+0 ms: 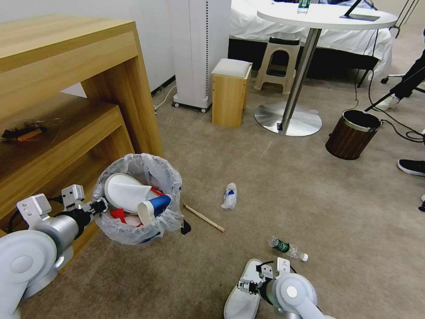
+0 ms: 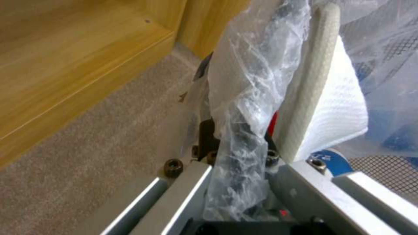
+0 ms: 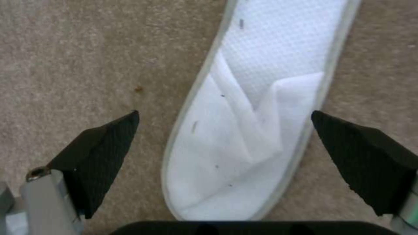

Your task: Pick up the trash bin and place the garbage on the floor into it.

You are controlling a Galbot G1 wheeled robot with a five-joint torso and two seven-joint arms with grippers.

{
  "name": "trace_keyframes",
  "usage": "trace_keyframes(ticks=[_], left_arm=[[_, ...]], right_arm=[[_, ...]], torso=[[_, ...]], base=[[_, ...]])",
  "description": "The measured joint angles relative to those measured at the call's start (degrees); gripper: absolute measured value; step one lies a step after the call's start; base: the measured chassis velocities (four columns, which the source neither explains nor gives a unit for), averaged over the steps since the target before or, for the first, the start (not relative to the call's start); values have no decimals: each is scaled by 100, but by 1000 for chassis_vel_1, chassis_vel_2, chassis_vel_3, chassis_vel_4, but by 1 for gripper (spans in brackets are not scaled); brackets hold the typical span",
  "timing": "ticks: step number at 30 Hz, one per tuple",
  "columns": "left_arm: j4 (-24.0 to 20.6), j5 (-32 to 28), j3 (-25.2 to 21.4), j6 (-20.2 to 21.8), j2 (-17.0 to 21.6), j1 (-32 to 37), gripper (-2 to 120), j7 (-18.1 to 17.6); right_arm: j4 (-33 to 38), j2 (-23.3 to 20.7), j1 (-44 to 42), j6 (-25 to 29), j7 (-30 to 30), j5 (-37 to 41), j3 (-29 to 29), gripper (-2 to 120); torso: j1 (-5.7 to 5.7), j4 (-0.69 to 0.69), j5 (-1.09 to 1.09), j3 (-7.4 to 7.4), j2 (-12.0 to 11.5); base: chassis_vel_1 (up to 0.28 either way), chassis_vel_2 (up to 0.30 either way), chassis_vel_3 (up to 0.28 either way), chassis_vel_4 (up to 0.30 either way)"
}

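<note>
My left gripper (image 1: 101,206) is shut on the bag-lined rim of the trash bin (image 1: 138,230), holding it beside the wooden shelf. In the left wrist view the left gripper (image 2: 237,153) pinches the crinkly bag (image 2: 244,85). Inside the bin are a white slipper (image 1: 126,191), a blue cup (image 1: 156,207) and red litter. On the floor (image 1: 310,199) lie a wooden stick (image 1: 204,218), a crumpled wrapper (image 1: 229,196), a small plastic bottle (image 1: 288,249) and a second white slipper (image 1: 242,297). My right gripper (image 3: 224,112) hangs open just above this slipper (image 3: 244,137), one finger on each side.
A wooden desk with shelves (image 1: 66,88) fills the left. Farther back stand a small wooden stool (image 1: 230,95), a round table's metal base (image 1: 287,118) and a brown wood-grain bin (image 1: 352,135). Cables and a person's shoe (image 1: 411,166) lie at the right edge.
</note>
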Motion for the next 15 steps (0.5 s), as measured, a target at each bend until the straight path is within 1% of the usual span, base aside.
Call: trace_keyframes(ticks=[15], left_arm=[[107, 27, 8, -4, 20, -49, 0, 44]], right_arm=[[-508, 167, 7, 70, -270, -364, -54, 98]], torso=[[0, 0, 0, 0, 0]], base=[[0, 0, 0, 0]])
